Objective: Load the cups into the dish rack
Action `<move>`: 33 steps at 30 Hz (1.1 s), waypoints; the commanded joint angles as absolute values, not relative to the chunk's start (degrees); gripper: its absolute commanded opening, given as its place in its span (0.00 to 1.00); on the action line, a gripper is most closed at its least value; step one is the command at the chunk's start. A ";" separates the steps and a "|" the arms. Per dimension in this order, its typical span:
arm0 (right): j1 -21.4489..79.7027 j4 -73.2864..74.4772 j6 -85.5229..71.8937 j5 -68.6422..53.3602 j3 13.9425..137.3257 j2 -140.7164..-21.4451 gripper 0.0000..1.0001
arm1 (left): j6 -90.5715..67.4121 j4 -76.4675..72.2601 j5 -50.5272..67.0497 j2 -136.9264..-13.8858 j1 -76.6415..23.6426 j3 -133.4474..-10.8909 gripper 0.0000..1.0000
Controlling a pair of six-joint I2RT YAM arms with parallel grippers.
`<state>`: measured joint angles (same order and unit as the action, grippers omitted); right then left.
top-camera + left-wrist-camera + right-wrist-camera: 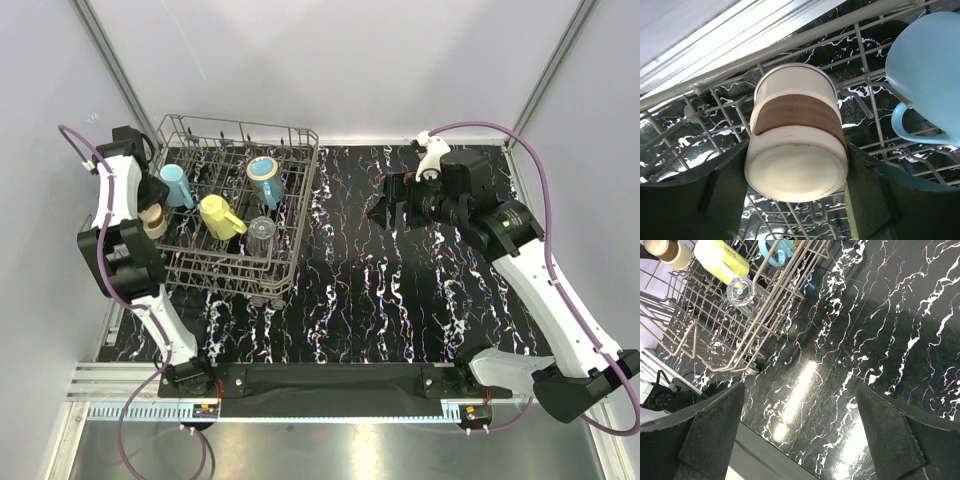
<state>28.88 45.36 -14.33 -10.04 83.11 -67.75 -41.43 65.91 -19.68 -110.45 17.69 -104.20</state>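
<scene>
The grey wire dish rack [303,190] stands at the back left. In it are a teal-blue mug [177,186], a yellow mug [220,216], a light-blue mug with cream inside [264,178] and a clear glass tumbler [261,234]. My left gripper [150,222] is opening around a cream cup with a brown band [796,145], base up just over the rack's left side, next to the teal-blue mug [927,75]. My right gripper [385,212] is open and empty above the table, right of the rack. No metal cup is in view.
The black marbled tabletop [400,300] stretches right of the rack. White frame posts and grey walls close in the sides and back. In the right wrist view the rack [715,340] with the tumbler [742,292] lies upper left, with the table's edge below.
</scene>
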 commanded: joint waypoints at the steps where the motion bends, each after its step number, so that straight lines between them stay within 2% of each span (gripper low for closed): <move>1: 29.36 45.35 -14.24 -9.75 85.61 -67.68 1.00 | -43.33 65.30 -20.13 -110.66 18.19 -105.29 0.89; 2: 29.36 45.53 -14.41 -9.67 85.61 -67.68 1.00 | -43.59 65.74 -20.21 -110.74 18.28 -105.47 0.98; 3: 29.36 45.53 -14.41 -9.75 85.69 -67.59 1.00 | -44.20 65.92 -20.13 -110.48 18.19 -105.56 0.99; 18: 29.36 49.22 -16.61 -9.41 87.54 -66.98 1.00 | -46.85 70.22 -13.28 -101.87 14.86 -111.61 0.99; 26: 29.36 51.94 -21.35 -7.65 87.28 -65.83 1.00 | -44.22 70.67 -9.51 -96.69 3.79 -117.68 0.99; 29: 29.27 53.08 -24.15 -5.89 85.79 -64.87 1.00 | -40.70 68.05 -4.85 -94.14 -2.61 -118.65 0.99; 33: 29.36 54.58 -28.47 -3.44 82.45 -61.62 1.00 | -38.76 61.36 8.31 -88.96 -10.71 -113.14 0.99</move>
<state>28.88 53.01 -23.77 -6.68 83.90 -64.73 -41.85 67.48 -3.62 -93.62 -6.63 -115.61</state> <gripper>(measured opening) 0.994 0.988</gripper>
